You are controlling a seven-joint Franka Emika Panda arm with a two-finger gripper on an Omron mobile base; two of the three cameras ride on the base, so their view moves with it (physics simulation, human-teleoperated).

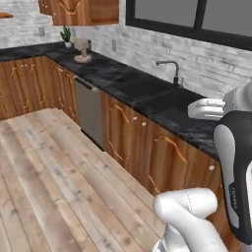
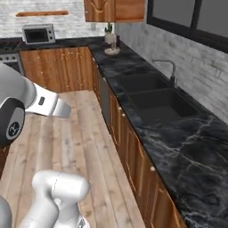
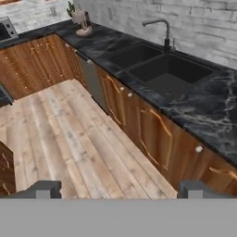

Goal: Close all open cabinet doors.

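Cabinet doors (image 3: 157, 134) under the black counter (image 3: 203, 111), ahead and right of the gripper (image 3: 119, 187), apparently flush, gripper fingers spread wide, holding nothing, over wood floor (image 3: 60, 134), sink (image 3: 169, 71) beyond.

**Surfaces: wood, marble, brick**

Cabinet doors (image 3: 157, 134): reddish-brown grained wood, satin, silver metal knobs. Countertop (image 3: 210, 115) beyond rt fingertip: glossy black veined marble. Floor (image 3: 69, 139) ahead of fingers: pale matt planks. Faucet (image 3: 162, 28): dark metal. Wall (image 3: 199, 23): rough whitish brick.
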